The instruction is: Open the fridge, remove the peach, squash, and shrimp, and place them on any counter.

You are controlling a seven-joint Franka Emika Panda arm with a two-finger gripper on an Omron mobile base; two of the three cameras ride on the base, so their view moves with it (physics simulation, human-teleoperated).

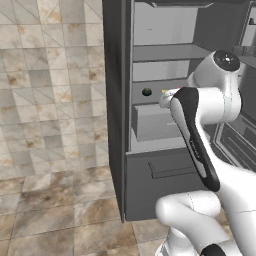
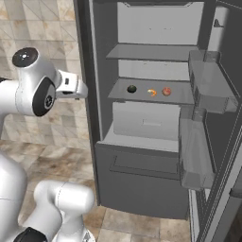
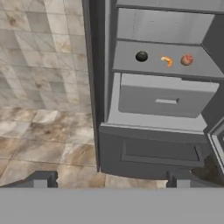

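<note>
The fridge (image 2: 142, 184) stands open, its pale interior in plain sight. On its middle shelf lie three items in a row: the dark green squash (image 3: 141, 56) on the left, the curved orange shrimp (image 3: 166, 61) in the middle, and the reddish peach (image 3: 187, 59) on the right. They show again as squash (image 2: 132, 89), shrimp (image 2: 151, 92) and peach (image 2: 166, 91). My gripper (image 3: 110, 179) is open, its fingertips (image 3: 41, 178) far apart, and holds nothing. It hangs well back from the shelf, outside the fridge and level with its left wall.
A closed grey drawer (image 3: 164, 98) sits under the shelf, above a lower front panel (image 3: 159, 152). The open door (image 2: 208, 123) with clear bins swings out on the right. Tiled floor (image 1: 50, 150) spreads to the left of the fridge.
</note>
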